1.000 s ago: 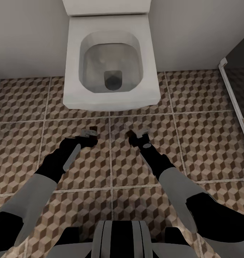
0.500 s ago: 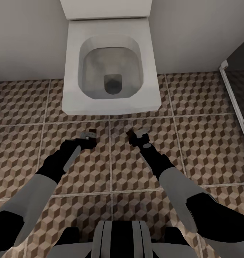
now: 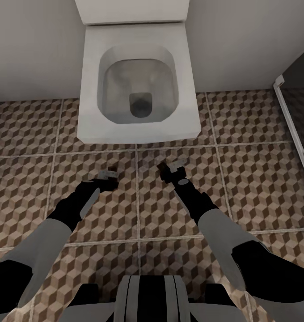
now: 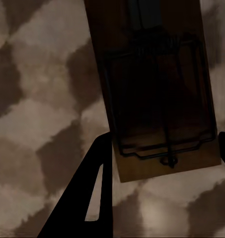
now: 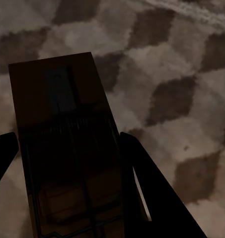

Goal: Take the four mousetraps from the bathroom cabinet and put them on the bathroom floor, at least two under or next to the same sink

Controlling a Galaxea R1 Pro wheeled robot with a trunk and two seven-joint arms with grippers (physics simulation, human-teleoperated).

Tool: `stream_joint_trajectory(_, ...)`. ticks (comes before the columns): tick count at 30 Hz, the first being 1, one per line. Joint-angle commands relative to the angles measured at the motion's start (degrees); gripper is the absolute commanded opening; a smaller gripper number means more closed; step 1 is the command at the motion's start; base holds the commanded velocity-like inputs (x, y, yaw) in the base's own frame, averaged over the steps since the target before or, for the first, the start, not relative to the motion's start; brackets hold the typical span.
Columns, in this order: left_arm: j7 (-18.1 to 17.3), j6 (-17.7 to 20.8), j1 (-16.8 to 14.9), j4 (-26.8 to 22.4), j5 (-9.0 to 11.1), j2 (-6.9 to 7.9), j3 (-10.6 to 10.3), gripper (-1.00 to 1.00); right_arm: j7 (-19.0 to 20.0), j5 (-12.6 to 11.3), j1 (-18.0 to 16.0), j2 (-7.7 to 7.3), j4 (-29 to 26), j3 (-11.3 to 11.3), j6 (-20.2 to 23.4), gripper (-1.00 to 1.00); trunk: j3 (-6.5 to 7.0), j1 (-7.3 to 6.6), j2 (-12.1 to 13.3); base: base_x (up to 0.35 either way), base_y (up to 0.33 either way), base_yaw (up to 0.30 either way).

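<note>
Reaching out low over the bathroom floor [image 3: 31, 147], the left end effector [image 3: 108, 175] sits at the view's left, its dark fingers [image 4: 90, 198] closed on either side of a mousetrap [image 4: 157, 89] — a flat rectangular wooden board, brown, carrying a thin dark wire frame bent into a rectangle. In the left wrist view the board juts forward from between the fingers, above blurred beige and brown cubes of tile. The floor is made of large square tiles printed with that cube pattern, split by pale grout lines. Further right, the right end effector [image 3: 169, 169] likewise clamps a second mousetrap [image 5: 67, 148], a dark wooden slab with faint wire parts, its far end pointing out over the tiles. Beyond both arms stands a white toilet [image 3: 138, 129], smooth and squarish with rounded corners; its open bowl holds greyish water around a dark drain. At the far right, a white-framed dark glass panel [image 3: 297, 129] meets the floor.
</note>
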Motion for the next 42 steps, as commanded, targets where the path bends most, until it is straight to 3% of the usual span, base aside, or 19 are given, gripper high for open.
stream_joint_trajectory(1,0.51,0.18,-0.03,0.62,0.49,0.09,-0.28,-1.0,-0.34,0.48,-0.02,0.0,-0.08,0.21,0.45,-1.0,-0.03,-0.01,-0.01,0.0,0.0,0.0)
stream_joint_trajectory(4,0.51,-0.91,-0.03,2.59,0.5,0.09,-0.25,-1.0,-0.34,0.48,-0.02,0.0,-0.06,0.21,0.43,-1.0,-0.03,-0.01,-0.01,0.0,0.0,0.0)
stream_joint_trajectory(7,0.45,-5.58,-0.03,6.2,0.52,-0.01,-0.17,-1.0,-0.34,0.48,-0.02,0.0,-0.04,0.21,0.39,-1.0,-0.03,-0.01,-0.01,0.0,0.0,0.0)
stream_joint_trajectory(10,0.43,-6.63,-0.03,7.18,0.52,-0.06,-0.15,-1.0,-0.34,0.48,-0.02,0.0,-0.01,0.21,0.39,-1.0,-0.03,-0.01,-0.01,0.0,0.0,0.0)
stream_joint_trajectory(35,0.43,-8.04,-0.03,10.29,0.54,-0.26,-0.31,-1.0,-0.29,0.48,-0.02,0.0,0.6,0.21,0.3,-1.0,-0.03,-0.01,-0.01,0.0,0.0,0.0)
stream_joint_trajectory(42,0.43,-8.39,-0.03,10.39,0.54,-0.86,-0.37,-1.0,-0.66,0.52,-0.02,0.0,1.56,0.28,-6.9,-1.0,-0.03,-0.01,-0.01,0.0,0.0,0.0)
